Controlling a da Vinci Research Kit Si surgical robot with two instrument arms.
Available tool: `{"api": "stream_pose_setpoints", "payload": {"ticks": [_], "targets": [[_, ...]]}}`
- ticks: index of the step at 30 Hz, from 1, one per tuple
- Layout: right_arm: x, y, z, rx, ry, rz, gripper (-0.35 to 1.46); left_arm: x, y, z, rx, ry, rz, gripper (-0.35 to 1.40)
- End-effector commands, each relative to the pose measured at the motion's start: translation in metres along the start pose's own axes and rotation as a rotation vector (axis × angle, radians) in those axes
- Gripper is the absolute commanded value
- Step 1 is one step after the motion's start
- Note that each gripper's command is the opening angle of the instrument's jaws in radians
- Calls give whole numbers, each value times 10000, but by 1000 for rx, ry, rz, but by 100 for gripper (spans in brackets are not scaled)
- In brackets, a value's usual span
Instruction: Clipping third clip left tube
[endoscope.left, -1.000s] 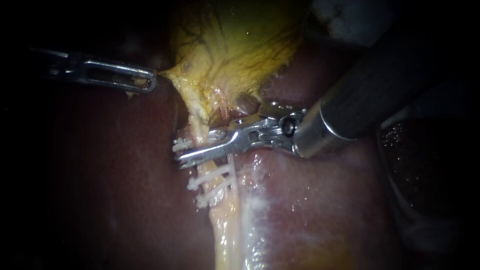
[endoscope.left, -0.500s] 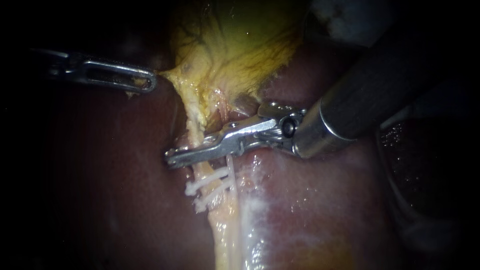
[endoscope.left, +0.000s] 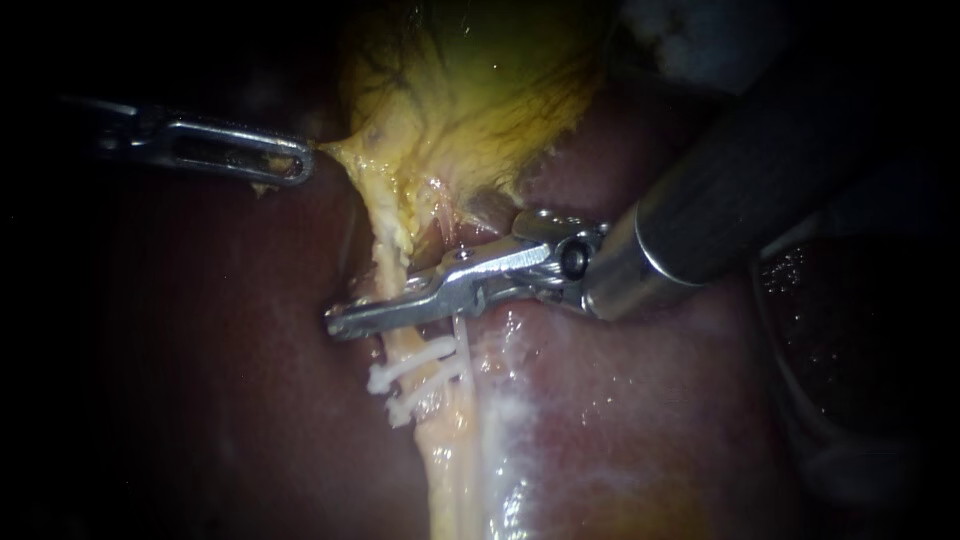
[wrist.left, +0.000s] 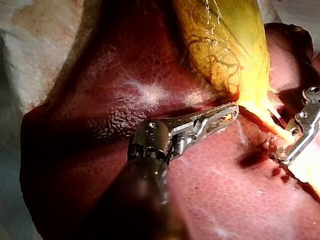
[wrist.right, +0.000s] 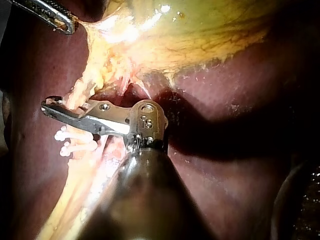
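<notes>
The tube (endoscope.left: 392, 255) is a thin, pale yellow strand. In the endoscope view it runs from the gallbladder (endoscope.left: 470, 90) at 12 o'clock toward 6 o'clock, just to the 9 o'clock side of centre, over the dark red liver (endoscope.left: 220, 380). The right instrument (endoscope.left: 345, 320) lies square across it with its tips pointing to 9 o'clock. Its jaws are pressed together on the tube, and I cannot see whether a clip sits inside them. Two white clips (endoscope.left: 415, 360) cross the tube just on the 6 o'clock side of those jaws, close together. The left instrument (endoscope.left: 295, 165), toward 10 o'clock, has its jaws clamped on the yellow tissue at the gallbladder's narrow end and draws it out taut. The tube looks wet, soft and limp, so it is probably slippery and easy to tear or cut through. It seems best held square-on, across the bare stretch between the clips and the gallbladder, with a steady squeeze and no sideways pull. Traction should come only from the gallbladder's tougher end.
</notes>
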Motion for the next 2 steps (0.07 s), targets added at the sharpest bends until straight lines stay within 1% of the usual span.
{"api": "stream_pose_setpoints", "payload": {"ticks": [1,2], "targets": [[0,0,0,0,0,0,-35,0,0,0,0,0,0,-35],[0,0,0,0,0,0,-35,0,0,0,0,0,0,-35]]}}
